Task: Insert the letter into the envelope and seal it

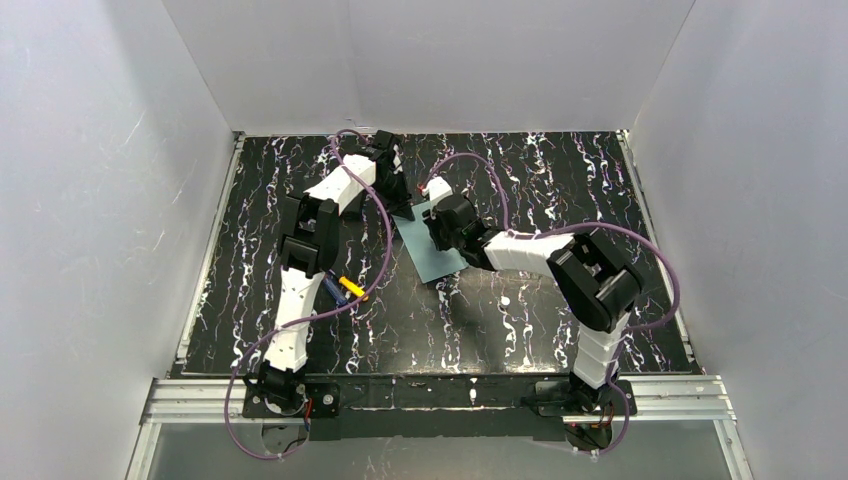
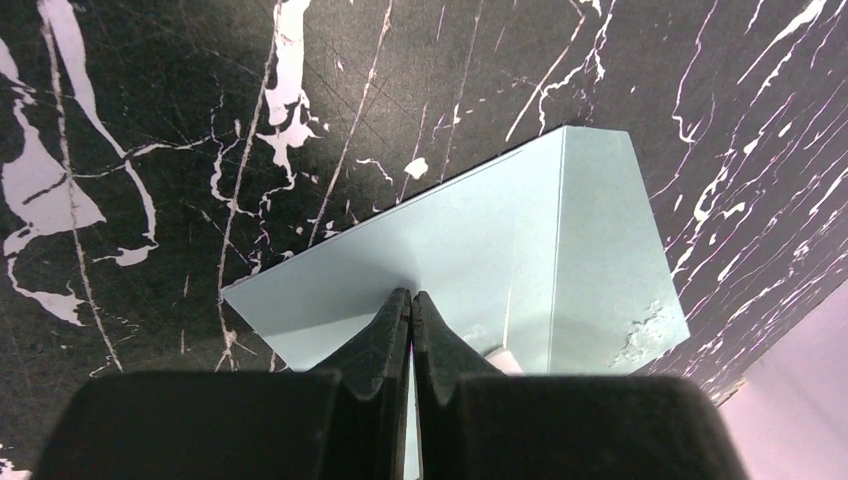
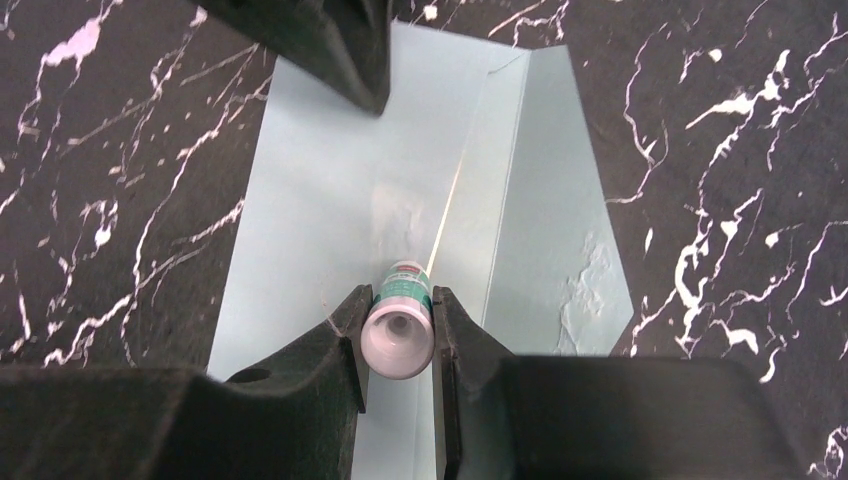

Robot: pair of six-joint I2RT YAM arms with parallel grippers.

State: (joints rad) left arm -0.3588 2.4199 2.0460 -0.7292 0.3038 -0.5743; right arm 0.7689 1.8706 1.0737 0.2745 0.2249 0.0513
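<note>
Right wrist view: the right hand (image 3: 399, 296) is clamped on a glue stick (image 3: 399, 335), whose tip points at the teal envelope (image 3: 320, 200) just beside the flap fold. The flap (image 3: 555, 200) lies open on the dark surface (image 3: 100, 150) and has a rough whitish patch on it. The left hand (image 2: 410, 296), fingers together, rests its tips on the envelope. The letter cannot be made out; only a thin cream line shows along the fold.

The left gripper (image 2: 410, 297) and the right gripper (image 3: 400, 296) with its glue stick (image 3: 399, 338) crowded the envelope (image 1: 436, 262) from opposite sides; bare desk (image 1: 560, 180) lay open rightward.
</note>
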